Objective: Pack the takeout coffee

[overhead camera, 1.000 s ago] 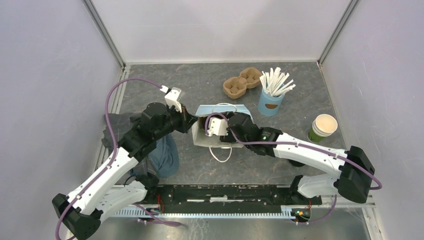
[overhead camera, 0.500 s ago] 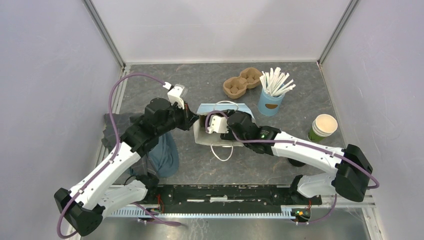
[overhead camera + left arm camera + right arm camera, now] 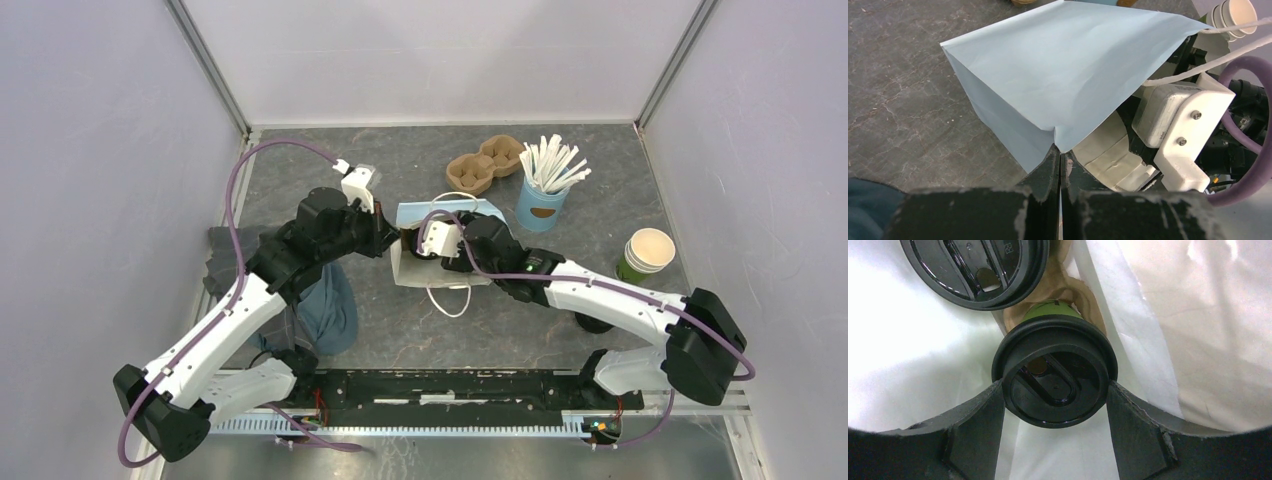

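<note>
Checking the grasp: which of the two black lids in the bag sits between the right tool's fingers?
The lid on the green cup; the other lid lies beyond the fingertips.

The takeout coffee [image 3: 1055,375] is set inside the bag [image 3: 415,272], with a second lid [image 3: 975,270] at its 11 o'clock. From the bag, the carrier [image 3: 485,167] is found at 1 o'clock, the stick cup [image 3: 541,208] at 2, stacked cups [image 3: 648,255] at 3, and a cloth [image 3: 330,315] at 8.

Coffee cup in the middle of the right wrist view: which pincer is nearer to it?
Right. The right pincer clamps the coffee cup inside the bag; the left pincer is outside, pinching the bag's rim.
</note>
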